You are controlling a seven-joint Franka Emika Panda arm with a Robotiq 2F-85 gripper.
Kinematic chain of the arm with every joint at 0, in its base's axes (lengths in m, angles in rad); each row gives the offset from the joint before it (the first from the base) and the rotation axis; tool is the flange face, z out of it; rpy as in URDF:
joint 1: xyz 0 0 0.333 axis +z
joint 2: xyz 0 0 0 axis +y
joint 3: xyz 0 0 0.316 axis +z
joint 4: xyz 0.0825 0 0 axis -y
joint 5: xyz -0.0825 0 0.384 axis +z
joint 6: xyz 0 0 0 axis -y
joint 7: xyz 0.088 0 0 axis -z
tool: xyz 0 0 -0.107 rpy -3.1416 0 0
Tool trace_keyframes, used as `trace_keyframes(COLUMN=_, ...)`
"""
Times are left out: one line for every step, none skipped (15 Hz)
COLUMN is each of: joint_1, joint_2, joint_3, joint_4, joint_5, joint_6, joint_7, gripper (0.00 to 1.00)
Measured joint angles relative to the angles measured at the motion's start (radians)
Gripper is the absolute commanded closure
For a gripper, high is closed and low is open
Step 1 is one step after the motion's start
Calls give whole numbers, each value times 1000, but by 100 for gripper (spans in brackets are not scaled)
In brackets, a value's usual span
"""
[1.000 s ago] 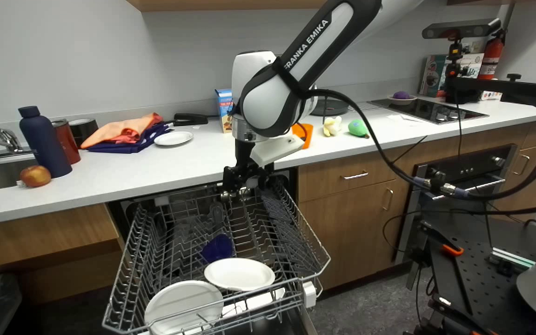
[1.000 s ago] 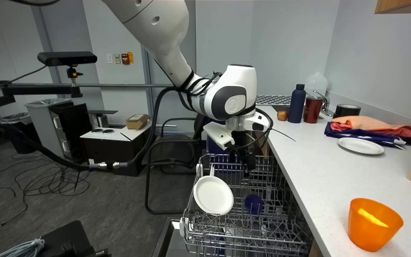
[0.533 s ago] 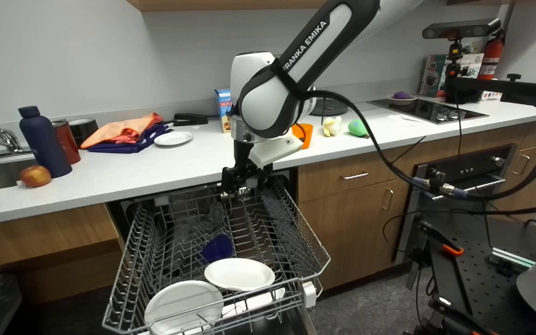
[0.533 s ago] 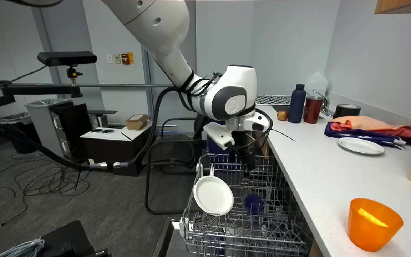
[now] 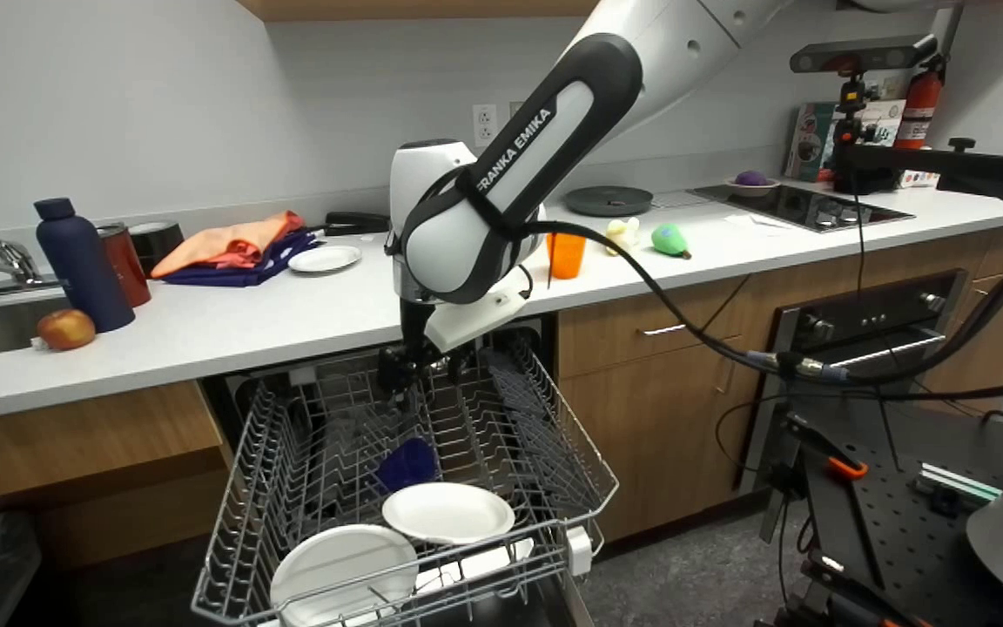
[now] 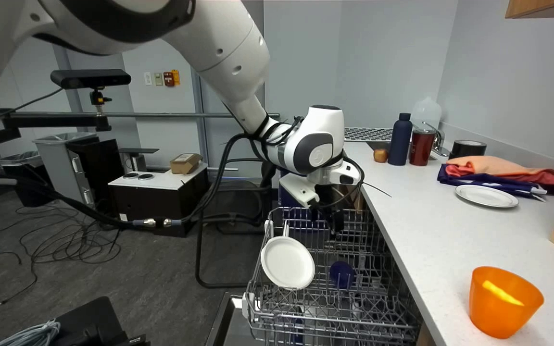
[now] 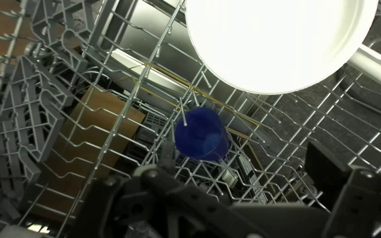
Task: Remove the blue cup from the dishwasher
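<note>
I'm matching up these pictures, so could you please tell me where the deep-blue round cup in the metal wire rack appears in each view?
In an exterior view: the deep-blue round cup is below centre, slightly left.
In an exterior view: the cup is below centre, to the right.
In the wrist view: the cup is near the middle.
Shared landmark: the round white dish near the cup.

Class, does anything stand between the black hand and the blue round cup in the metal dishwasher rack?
A thin metal tine overlaps the edge of the blue cup in the wrist view. Nothing bulky shows between it and the open hand. The white round dish sits to one side.
</note>
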Motion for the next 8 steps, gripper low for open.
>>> trace_keyframes(joint_1=8, joint_2=35, joint_3=-2, joint_4=33, joint_5=-5, joint_6=0, joint_7=6, gripper=0)
trace_keyframes(joint_1=17, joint_2=69, joint_3=-5, joint_4=65, joint_5=-12, joint_6=0, joint_7=13, gripper=0)
trace_keyframes(joint_1=25, joint_2=104, joint_3=-10, joint_4=97, joint_5=-19, joint_6=0, joint_7=19, gripper=0)
trace_keyframes(joint_1=33, joint_2=136, joint_3=-16, joint_4=128, joint_5=-29, joint_6=1, joint_7=25, gripper=0)
trace_keyframes(joint_1=40, joint_2=167, joint_3=-24, joint_4=158, joint_5=-38, joint_6=1, joint_7=31, gripper=0)
trace_keyframes(joint_1=47, joint_2=198, joint_3=-34, joint_4=188, joint_5=-47, joint_6=2, joint_7=40, gripper=0)
trace_keyframes(joint_1=54, joint_2=226, joint_3=-46, joint_4=217, joint_5=-54, joint_6=5, joint_7=53, gripper=0)
trace_keyframes(joint_1=61, joint_2=253, joint_3=-60, joint_4=245, joint_5=-56, joint_6=9, joint_7=69, gripper=0)
